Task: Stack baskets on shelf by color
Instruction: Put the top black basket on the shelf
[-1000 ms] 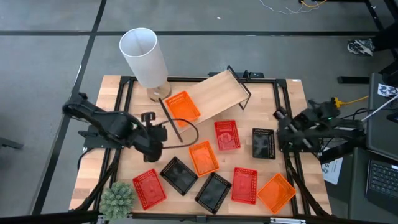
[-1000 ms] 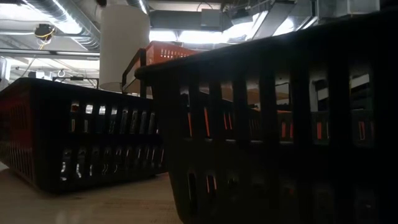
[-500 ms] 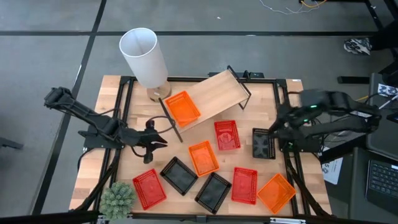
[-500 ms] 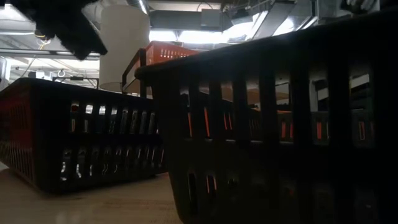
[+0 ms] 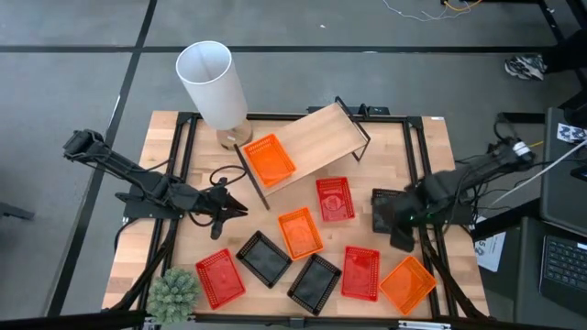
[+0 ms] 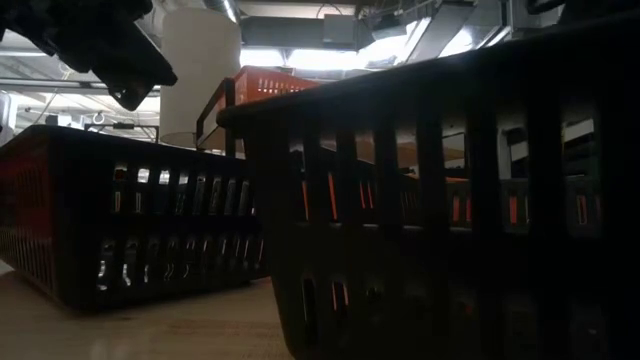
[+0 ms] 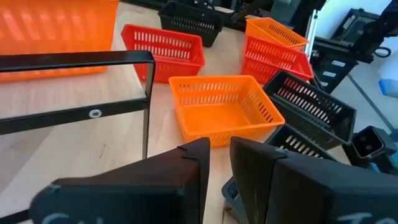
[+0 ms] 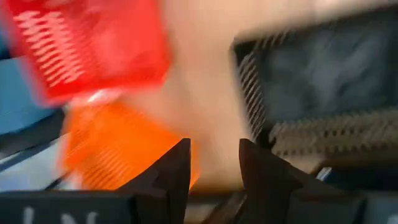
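On the wooden tabletop (image 5: pixel 431 137), the pale wood shelf (image 5: pixel 316 139) sits askew with one orange mesh basket (image 5: pixel 271 159) on it; other slatted plastic baskets (image 5: pixel 303 249) lie scattered nearby. Left gripper (image 5: pixel 227 208) hovers beside the shelf, fingers slightly apart, empty. Right gripper (image 5: pixel 387 213), slightly parted, is over the black basket (image 5: pixel 385 203).

A grey floor (image 5: pixel 385 82) crossed by dark seams was seen around the light wooden tabletop (image 5: pixel 431 165), which was carried on a black frame. A laptop (image 5: pixel 561 261) and loose cables (image 5: pixel 541 165) were placed off the tabletop's right side, and a tangle of wire (image 5: pixel 422 11) lay on the floor beyond it. In the low view, silver ceiling ducts (image 6: pixel 120 35) and bright ceiling lights (image 6: pixel 300 58) were shown overhead.
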